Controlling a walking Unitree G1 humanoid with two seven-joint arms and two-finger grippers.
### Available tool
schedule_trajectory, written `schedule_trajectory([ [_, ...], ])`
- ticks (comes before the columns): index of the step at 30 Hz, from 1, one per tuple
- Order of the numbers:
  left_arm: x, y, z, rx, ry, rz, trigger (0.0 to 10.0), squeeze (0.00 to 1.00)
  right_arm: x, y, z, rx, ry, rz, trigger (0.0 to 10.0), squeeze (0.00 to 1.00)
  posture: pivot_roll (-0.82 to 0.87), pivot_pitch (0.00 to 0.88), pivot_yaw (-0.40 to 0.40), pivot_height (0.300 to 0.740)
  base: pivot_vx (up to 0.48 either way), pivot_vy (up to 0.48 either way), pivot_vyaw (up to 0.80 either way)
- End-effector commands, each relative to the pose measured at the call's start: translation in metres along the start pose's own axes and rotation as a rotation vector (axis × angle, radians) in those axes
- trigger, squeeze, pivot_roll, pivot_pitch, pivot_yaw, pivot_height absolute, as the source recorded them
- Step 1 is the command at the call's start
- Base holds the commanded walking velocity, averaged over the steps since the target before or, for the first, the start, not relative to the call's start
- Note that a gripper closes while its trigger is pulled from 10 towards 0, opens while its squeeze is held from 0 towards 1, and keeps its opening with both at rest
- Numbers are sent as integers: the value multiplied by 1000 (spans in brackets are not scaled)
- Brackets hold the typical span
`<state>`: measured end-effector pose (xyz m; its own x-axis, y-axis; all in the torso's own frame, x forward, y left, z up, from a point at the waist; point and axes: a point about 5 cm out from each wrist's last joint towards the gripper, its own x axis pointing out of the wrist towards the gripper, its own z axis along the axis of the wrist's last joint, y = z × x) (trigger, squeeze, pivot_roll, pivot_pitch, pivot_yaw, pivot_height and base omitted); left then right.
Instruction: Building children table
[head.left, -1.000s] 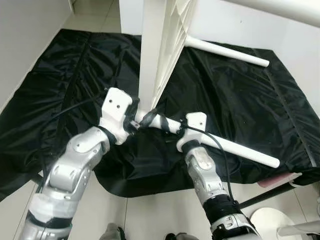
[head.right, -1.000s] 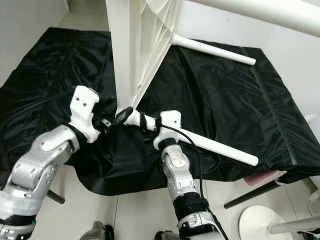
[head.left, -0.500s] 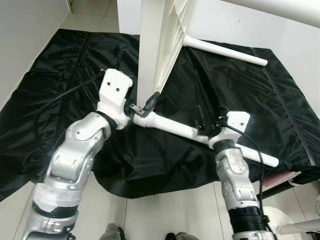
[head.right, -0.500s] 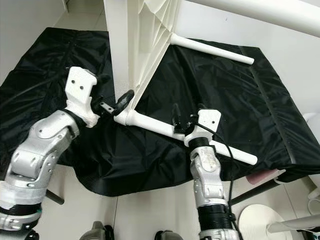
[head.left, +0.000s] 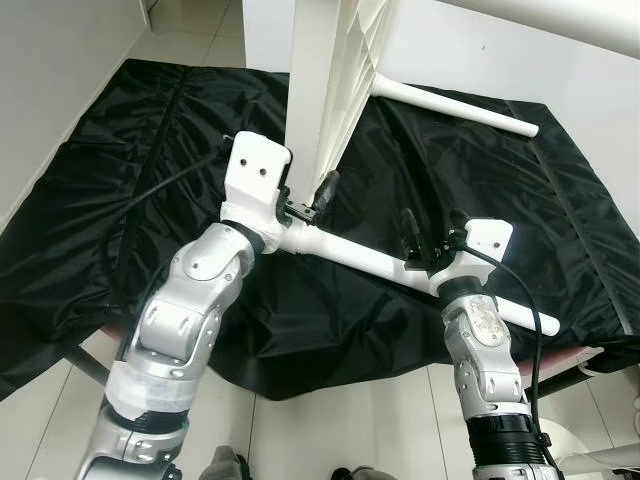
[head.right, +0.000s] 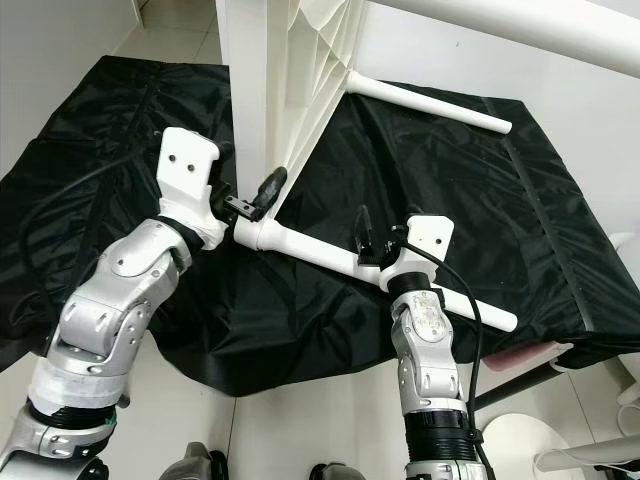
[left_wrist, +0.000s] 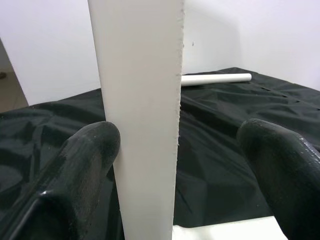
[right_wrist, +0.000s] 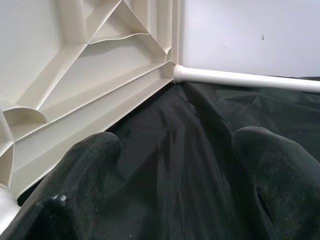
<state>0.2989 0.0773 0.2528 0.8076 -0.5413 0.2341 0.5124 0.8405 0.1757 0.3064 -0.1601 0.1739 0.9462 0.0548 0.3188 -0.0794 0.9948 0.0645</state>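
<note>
The white plastic tabletop (head.left: 320, 90) stands on its edge on the black sheet (head.left: 150, 220) spread over the table, its ribbed underside facing right. A white tubular leg (head.left: 400, 268) runs from the tabletop's near lower corner out to the right and toward the robot, lying just above the sheet. A second leg (head.left: 460, 106) sticks out of the far corner and rests on the sheet further back.

The left gripper (head.left: 305, 200) sits at the near corner, fingers spread wide on either side of the tabletop's edge; in the left wrist view the edge passes between the two pads without being pinched. The right gripper (head.left: 425, 243) hovers over the middle of the near leg, fingers open and holding nothing; the right wrist view looks past its pads at the ribbed underside and the far leg.

The parts look like light, hollow moulded plastic: stiff, smooth and likely slippery under rubber pads. The leg is best taken around its round shaft near the middle, where both fingers can wrap it. The tabletop, standing on edge, probably tips easily, so it wants steadying at the rim close to the corner socket.
</note>
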Motion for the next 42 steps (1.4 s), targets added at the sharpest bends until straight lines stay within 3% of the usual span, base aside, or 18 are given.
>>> schedule_trajectory([
  [1, 3, -1, -4, 3, 17, 34, 10000, 0, -1, -1, 0, 0, 8, -2, 10000, 0, -7, 74, -65, 740, 0, 0, 0],
  [13, 13, -3, -9, -6, 40, 67, 10000, 0, -2, 2, 0, 2, 20, 3, 10000, 0, -11, 77, -71, 740, 0, 0, 0],
  [16, 24, -9, -15, 54, 61, 99, 10000, 0, -1, 4, 3, 1, 13, 7, 10000, 0, -13, 90, -68, 740, 0, 0, 0],
  [21, 33, -11, -17, 79, 66, 118, 10000, 0, -1, 3, 4, 7, 11, -7, 10000, 0, -15, 96, -64, 740, 0, 0, 0],
  [25, 42, -7, -17, 57, 74, 138, 10000, 0, -3, 2, 5, 4, 8, -23, 10000, 0, -39, 106, -45, 740, 0, 0, 0],
  [36, 43, -4, -20, 67, 79, 156, 10000, 0, -3, 1, 4, 5, 14, -29, 10000, 0, -32, 112, -50, 740, 0, 0, 0],
  [42, 58, -6, -17, 65, 63, 168, 10000, 0, 0, 6, 6, 14, 10, -14, 10000, 0, -25, 119, -50, 740, 0, 0, 0],
])
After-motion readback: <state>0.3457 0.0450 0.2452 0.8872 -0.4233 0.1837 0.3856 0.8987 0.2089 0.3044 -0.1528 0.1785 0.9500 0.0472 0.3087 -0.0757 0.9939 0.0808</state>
